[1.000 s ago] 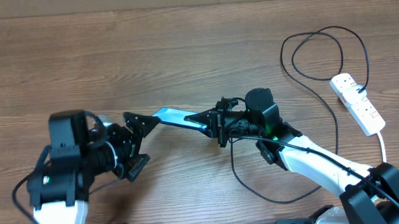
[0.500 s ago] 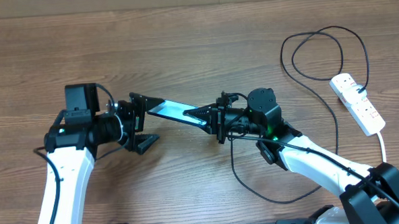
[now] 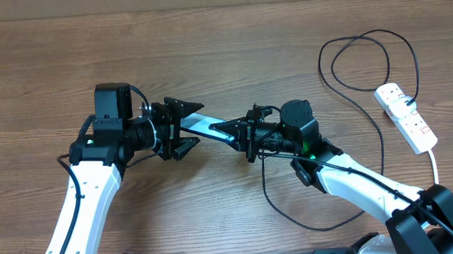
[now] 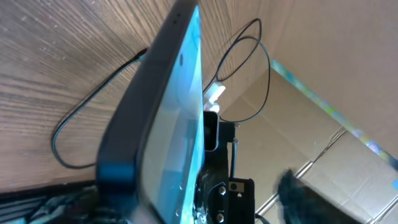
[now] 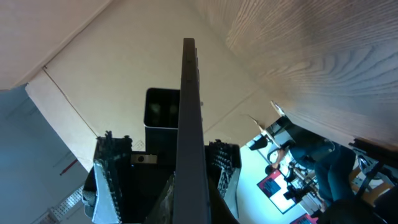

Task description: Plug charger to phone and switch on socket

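Observation:
The phone (image 3: 206, 129), light blue screen and dark edge, is held in the air above the table's middle. My right gripper (image 3: 232, 134) is shut on its right end. In the right wrist view the phone (image 5: 188, 118) shows edge-on between the jaws. My left gripper (image 3: 188, 127) is open, its two fingers spread on either side of the phone's left end. The phone (image 4: 165, 130) takes up the middle of the left wrist view. The charger (image 3: 365, 56) loops at the back right and runs down under my right arm; its plug tip is hidden. The socket (image 3: 407, 117) lies at the right.
The socket's thick white cord (image 3: 435, 164) runs toward the front right edge. A loop of the black cable (image 3: 280, 209) lies on the wood in front of my right arm. A wall edge runs along the back of the table.
My left arm has swung right and toward the back, bringing its open jaws to the phone's left end. The right arm and the phone have stayed in place.

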